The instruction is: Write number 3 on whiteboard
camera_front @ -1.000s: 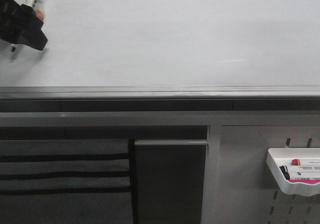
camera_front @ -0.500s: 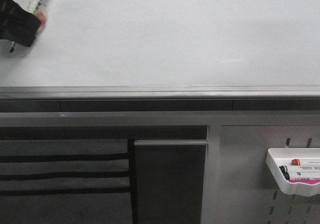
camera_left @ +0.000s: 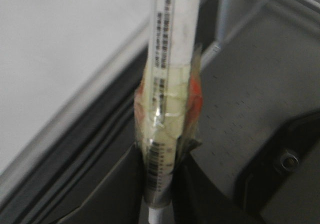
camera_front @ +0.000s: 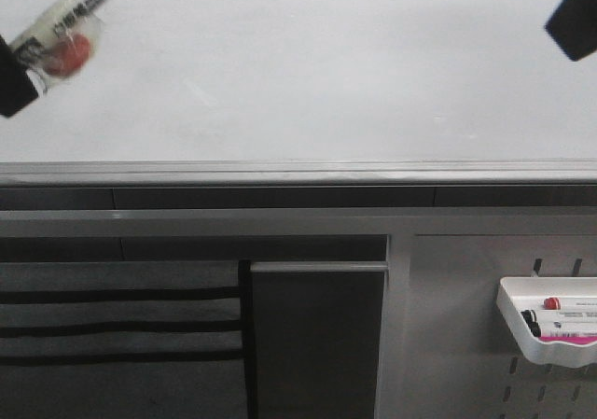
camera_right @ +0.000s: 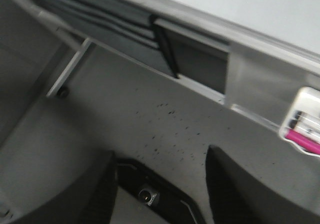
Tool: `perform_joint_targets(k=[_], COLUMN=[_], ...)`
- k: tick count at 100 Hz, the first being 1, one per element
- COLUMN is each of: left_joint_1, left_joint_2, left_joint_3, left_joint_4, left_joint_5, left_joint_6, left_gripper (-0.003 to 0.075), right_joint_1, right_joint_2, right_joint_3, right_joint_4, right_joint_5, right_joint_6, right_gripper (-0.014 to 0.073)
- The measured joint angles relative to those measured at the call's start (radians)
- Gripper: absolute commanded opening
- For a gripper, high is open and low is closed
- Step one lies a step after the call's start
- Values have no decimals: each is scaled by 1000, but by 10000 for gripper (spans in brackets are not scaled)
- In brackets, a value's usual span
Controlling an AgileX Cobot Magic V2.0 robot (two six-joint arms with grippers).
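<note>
The whiteboard fills the upper front view, plain white above its grey edge rail. No number 3 shows on it. My left gripper is at the far left edge, shut on a white marker wrapped in clear tape with a red patch. In the left wrist view the marker stands between the black fingers, with the whiteboard beside it. The marker's tip is hidden. My right gripper is at the upper right corner; in the right wrist view it is open and empty.
A small white tray with red and black markers hangs on the grey pegboard at the lower right; it also shows in the right wrist view. A dark panel and black slats lie below the rail.
My left gripper with the marker has moved left and toward the camera, away from the board; the marker looks larger and more tilted. My right gripper has come into view at the upper right.
</note>
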Motion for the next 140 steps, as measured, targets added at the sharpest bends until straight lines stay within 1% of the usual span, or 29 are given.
perform_joint_targets(k=[10, 15, 22, 30, 43, 54, 65, 86, 95, 103, 117, 140], left_joint_1=[-69, -99, -134, -167, -192, -193, -193, -193, -193, -193, -193, -193], left_joint_2=[-2, -2, -2, -2, -2, -2, -2, -2, -2, -2, -2, -2], left_joint_3=[0, 0, 0, -2, -9, -29, -54, -70, -70, -70, -70, -70], left_joint_4=[-85, -135, -201, -248, -263, -263, -264, -266, -266, -266, -266, -266], left_joint_5=[90, 118, 133, 139, 141, 141, 141, 141, 141, 141, 143, 143], left_joint_6=[94, 142, 203, 249, 270, 272, 279, 318, 322, 323, 323, 326], left_gripper=[-20, -20, -20, -20, -20, -20, -20, -20, -20, -20, -20, -20], right_joint_1=[8, 20, 51, 104, 215, 290, 318, 318, 318, 318, 318, 318], right_joint_2=[95, 145, 200, 249, 302, 328, 350, 374, 374, 374, 374, 374], right_joint_3=[-78, -112, -155, -197, -260, -295, -308, -323, -336, -340, -342, -342], right_joint_4=[112, 139, 154, 154, 161, 169, 183, 228, 261, 280, 284, 284], right_joint_5=[110, 164, 210, 228, 212, 166, 138, 107, 106, 106, 106, 118], right_joint_6=[-202, -297, -383, -469, -591, -622, -632, -642, -691, -732, -757, -761], right_gripper=[353, 353, 353, 353, 353, 353, 353, 353, 353, 335, 288, 281])
